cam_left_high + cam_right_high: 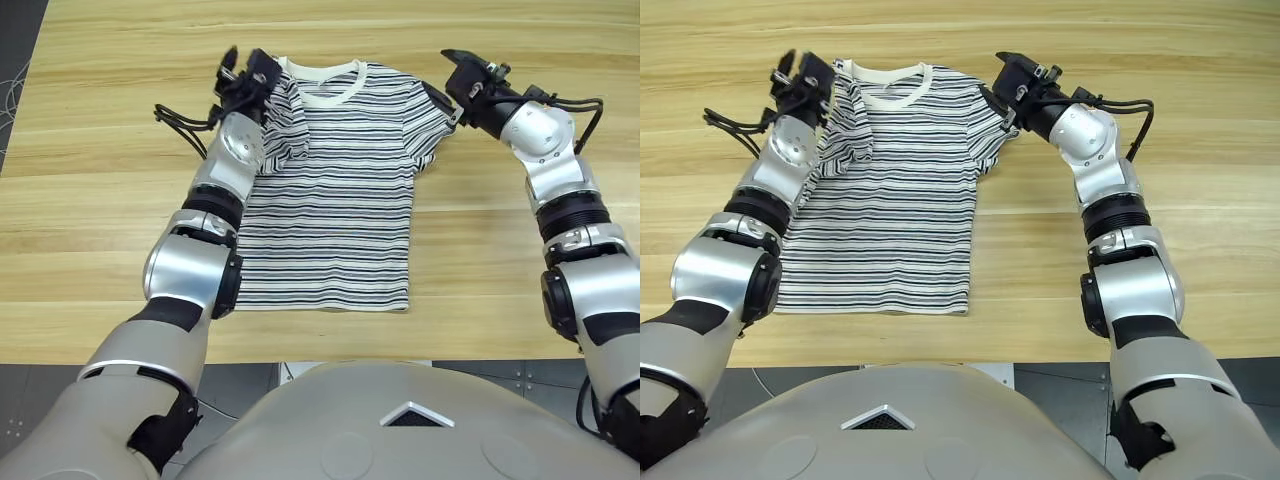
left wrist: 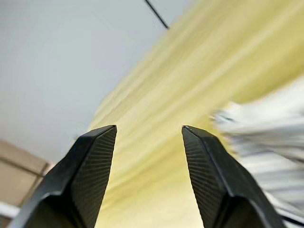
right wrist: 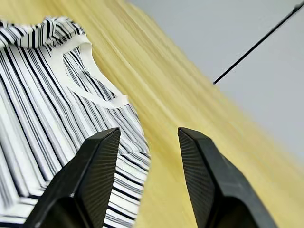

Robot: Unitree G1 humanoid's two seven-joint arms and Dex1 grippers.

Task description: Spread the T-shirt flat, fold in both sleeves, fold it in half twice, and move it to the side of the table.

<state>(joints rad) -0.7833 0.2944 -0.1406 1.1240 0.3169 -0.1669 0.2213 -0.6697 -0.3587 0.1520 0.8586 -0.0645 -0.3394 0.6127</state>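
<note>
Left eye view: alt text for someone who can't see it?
A striped T-shirt lies spread on a wooden table, its left sleeve folded inward. The open left gripper sits at that shoulder, the open right gripper beside the other sleeve.

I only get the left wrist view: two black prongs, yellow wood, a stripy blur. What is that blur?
Observer: A black-and-white striped T-shirt lying on the light wooden table, cream collar farthest from the robot.
Operator: Are its sleeves folded?
Observer: The left sleeve is folded in over the body; the right sleeve lies outward.
Operator: And the other arm?
Observer: The right gripper is open, at the shirt's right shoulder edge.
</note>
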